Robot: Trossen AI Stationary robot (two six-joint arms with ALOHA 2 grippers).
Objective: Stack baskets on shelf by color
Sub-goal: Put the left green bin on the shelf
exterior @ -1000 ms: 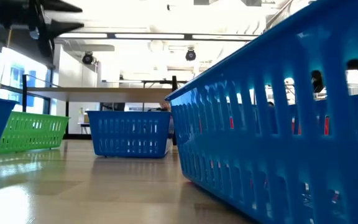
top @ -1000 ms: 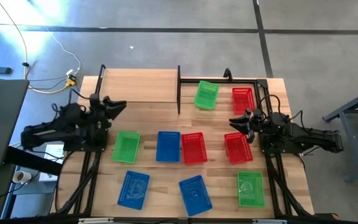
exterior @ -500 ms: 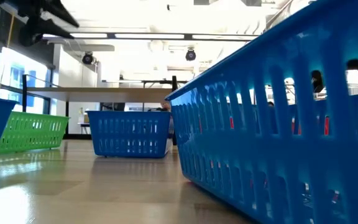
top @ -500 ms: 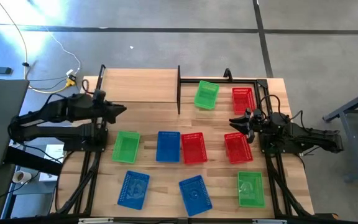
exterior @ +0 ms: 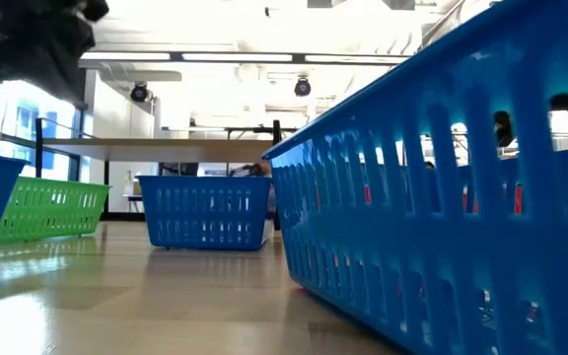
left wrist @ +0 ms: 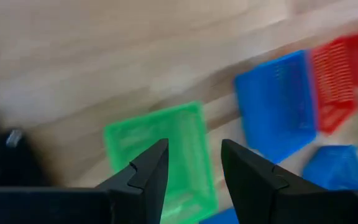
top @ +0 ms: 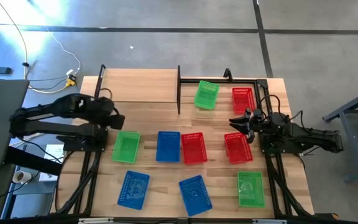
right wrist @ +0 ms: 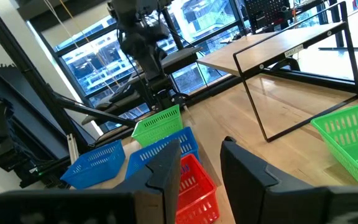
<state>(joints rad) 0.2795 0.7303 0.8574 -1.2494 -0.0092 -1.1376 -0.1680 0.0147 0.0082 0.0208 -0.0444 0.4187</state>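
The 9 baskets are all sitting on the plank table [top: 148, 186], none on the shelf [top: 140, 84], which is standing bare at the far left of the table behind its black frame. A green basket [top: 206, 94] is lying just beside the shelf's right post, with a red basket [top: 243, 99] near it toward the right edge. In the middle row a green basket [top: 126, 147] is sitting on the left, then a blue basket [top: 168, 146] and a red basket [top: 193, 148] touching side by side, and another red basket [top: 237, 148] apart to the right. Along the near edge are lying 2 blue baskets [top: 133, 189] [top: 195, 194] and a green one [top: 250, 188].

The left gripper [top: 118, 121] is hovering above the table just behind the left green basket, its fingers [left wrist: 146, 171] standing apart and gripping nothing — the left wrist view is looking down between them onto that basket.

The right gripper [top: 234, 122] is waiting between the 2 red baskets on the right, fingers [right wrist: 166, 167] parted with nothing between them.
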